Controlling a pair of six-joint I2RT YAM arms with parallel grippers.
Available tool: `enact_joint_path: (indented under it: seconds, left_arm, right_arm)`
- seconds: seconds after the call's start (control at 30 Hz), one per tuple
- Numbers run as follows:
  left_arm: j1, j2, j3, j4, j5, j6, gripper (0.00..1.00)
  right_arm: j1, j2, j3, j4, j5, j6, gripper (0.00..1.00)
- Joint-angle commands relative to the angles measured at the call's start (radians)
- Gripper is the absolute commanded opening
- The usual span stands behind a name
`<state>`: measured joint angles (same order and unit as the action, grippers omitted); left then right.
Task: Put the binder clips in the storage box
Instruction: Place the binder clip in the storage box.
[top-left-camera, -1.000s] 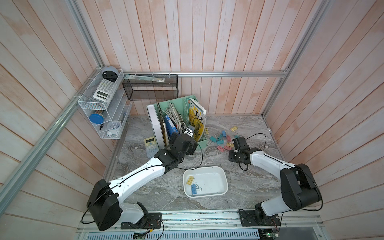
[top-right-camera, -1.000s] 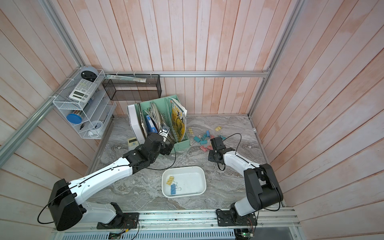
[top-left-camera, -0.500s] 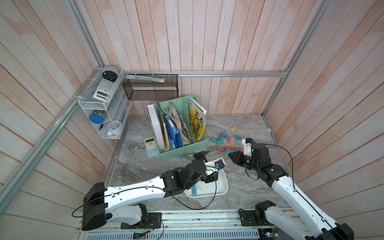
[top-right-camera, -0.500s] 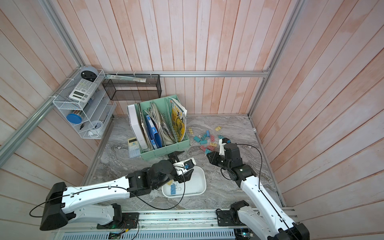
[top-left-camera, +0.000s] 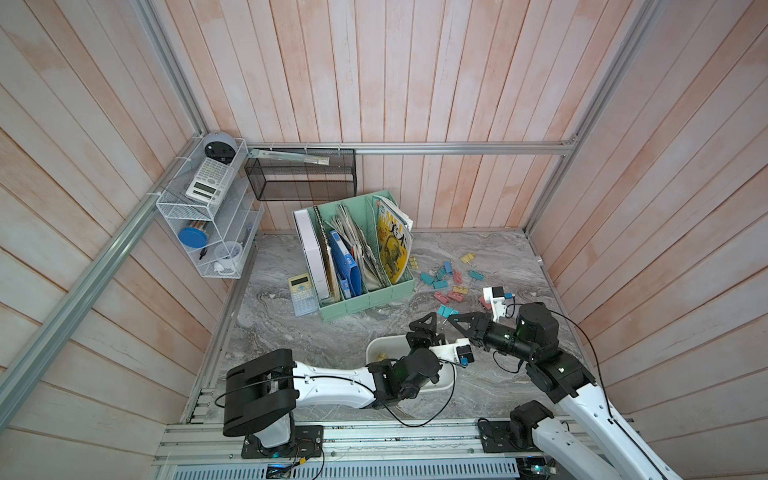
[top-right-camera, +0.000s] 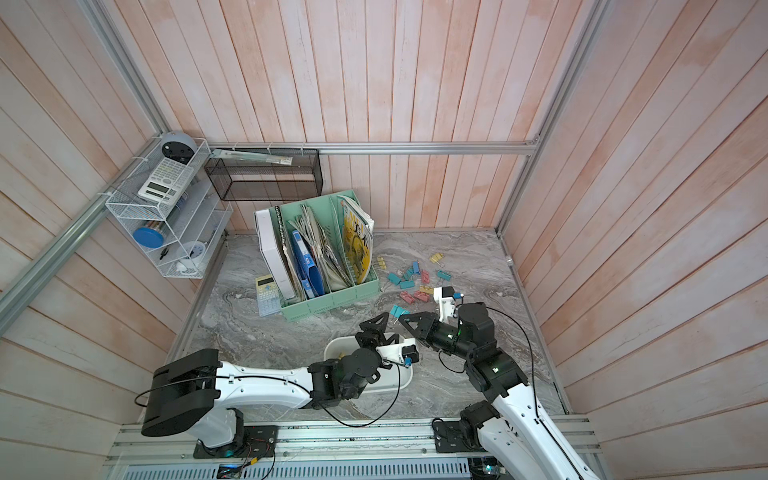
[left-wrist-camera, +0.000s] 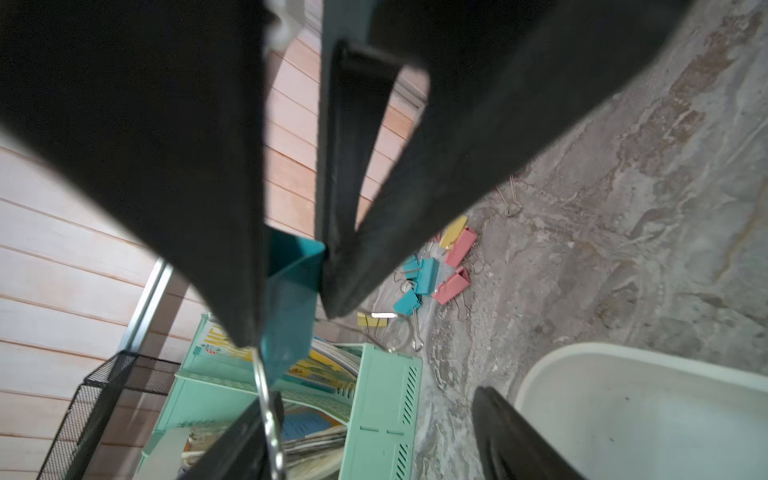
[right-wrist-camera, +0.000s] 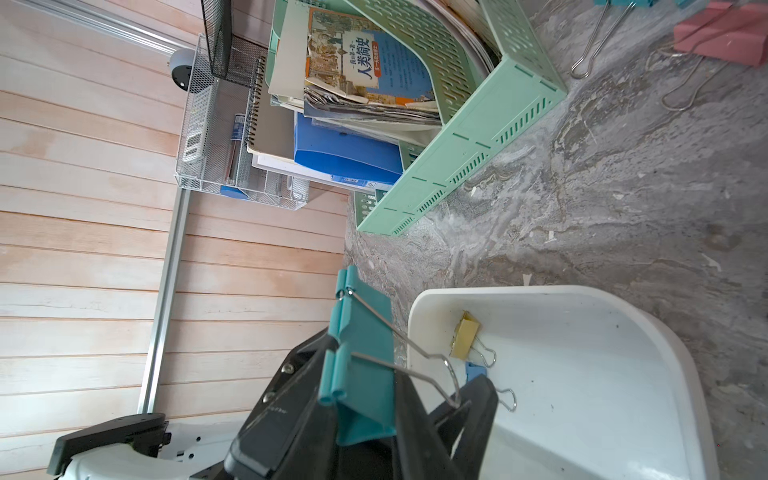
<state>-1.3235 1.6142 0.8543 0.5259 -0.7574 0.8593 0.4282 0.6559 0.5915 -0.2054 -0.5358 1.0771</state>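
My right gripper (top-left-camera: 451, 318) is shut on a teal binder clip (right-wrist-camera: 363, 361), held in the air just off the far corner of the white storage box (top-left-camera: 376, 347). My left gripper (top-left-camera: 426, 326) hovers over that same corner, open, facing the right one. The clip's wire handle (left-wrist-camera: 266, 399) touches one of the left gripper's fingers (left-wrist-camera: 232, 449). A yellow clip (right-wrist-camera: 465, 336) and a blue clip (right-wrist-camera: 473, 370) lie inside the storage box (right-wrist-camera: 582, 374). Several more binder clips (top-left-camera: 446, 282) are scattered on the marble table behind both grippers. Most of the box is hidden under my left arm in both top views.
A mint green file organizer (top-left-camera: 357, 257) full of books stands just left of the clip pile, with a calculator (top-left-camera: 301, 295) beside it. A black mesh basket (top-left-camera: 301, 178) and a white wire shelf (top-left-camera: 208, 208) hang on the walls. Wooden walls close in three sides.
The left arm swung from the organizer to above the storage box. The right gripper left the clip pile and carried the teal clip toward the box, meeting the left gripper.
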Motion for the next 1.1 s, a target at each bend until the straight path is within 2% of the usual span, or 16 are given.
enact_joint_path:
  seconds: [0.0, 0.2, 0.37, 0.77, 0.93, 1.07]
  left_arm:
    - [0.000, -0.015, 0.004, 0.126, 0.025, -0.002, 0.71]
    - [0.000, -0.060, -0.018, 0.103, 0.091, -0.031, 0.62]
    - [0.008, -0.083, -0.018, 0.054, 0.109, -0.040, 0.50]
    - [0.069, -0.091, -0.017, 0.037, 0.160, -0.091, 0.45]
    - [0.071, -0.089, -0.016, 0.042, 0.176, -0.103, 0.28]
    - [0.069, -0.098, -0.020, 0.016, 0.185, -0.123, 0.17]
  right_arm:
    - [0.024, -0.005, -0.023, 0.017, -0.018, 0.027, 0.02]
    - [0.027, -0.004, -0.021, 0.029, -0.004, 0.025, 0.02]
    - [0.025, -0.007, -0.007, 0.033, 0.012, 0.028, 0.03]
    - [0.034, -0.039, -0.001, 0.023, 0.021, 0.069, 0.03]
    - [0.035, -0.041, -0.002, 0.019, 0.027, 0.069, 0.04]
    - [0.034, -0.031, -0.003, 0.017, 0.044, 0.073, 0.13]
